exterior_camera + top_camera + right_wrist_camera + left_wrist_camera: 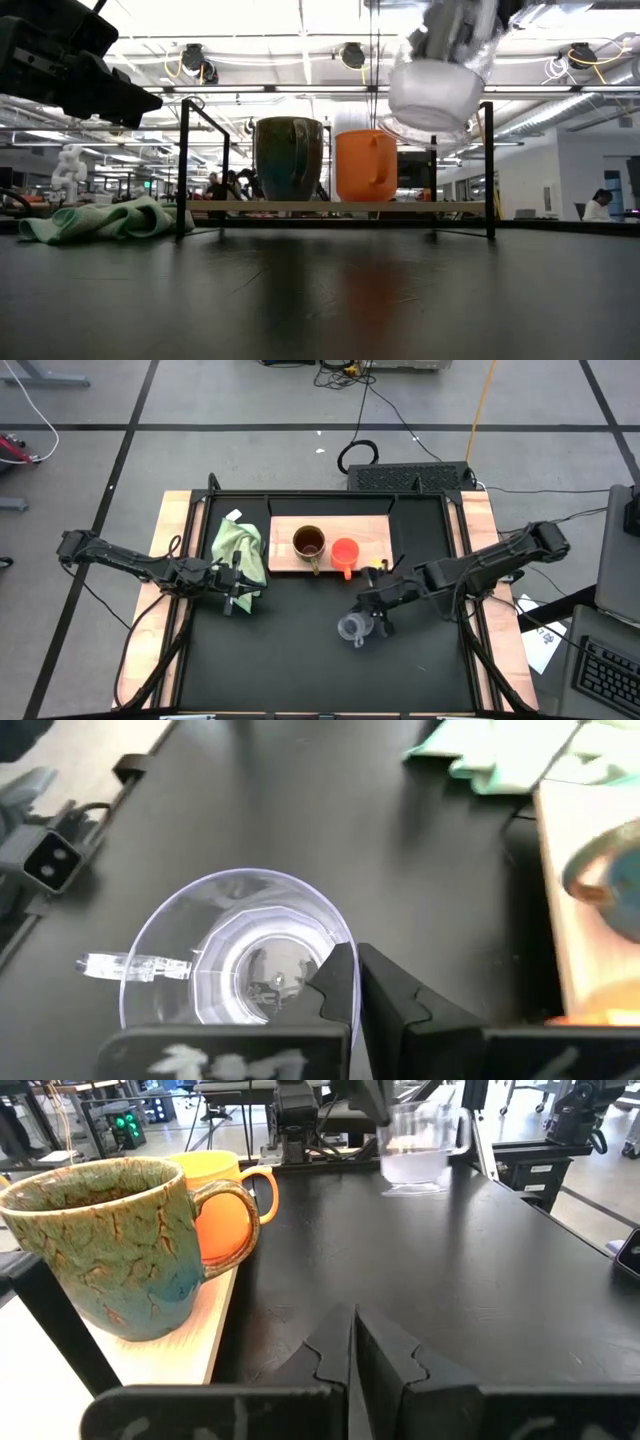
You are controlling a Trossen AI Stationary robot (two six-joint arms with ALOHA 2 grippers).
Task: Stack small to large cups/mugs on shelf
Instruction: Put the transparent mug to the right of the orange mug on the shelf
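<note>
Right hand [345, 982] pinches faceted clear cup [240, 955] by its rim; left hand [355, 1342] closed, empty

The large mug [105, 1240] is glazed in mottled green and teal with a brown crackle pattern, browner around the rim; from above its inside [308, 543] looks dark brown. The smaller cup [366, 165] beside it is plain bright orange, handle included. The third cup [240, 960] is clear and colourless, with faceted walls that catch white glints. The shelf [370, 532] is pale wood with a fine grain. The cloth [240, 547] is light green. The table [300, 650] is matte black, edged by pale wooden strips [172, 540]. Both arms and each end effector [352, 1342] are black.
</note>
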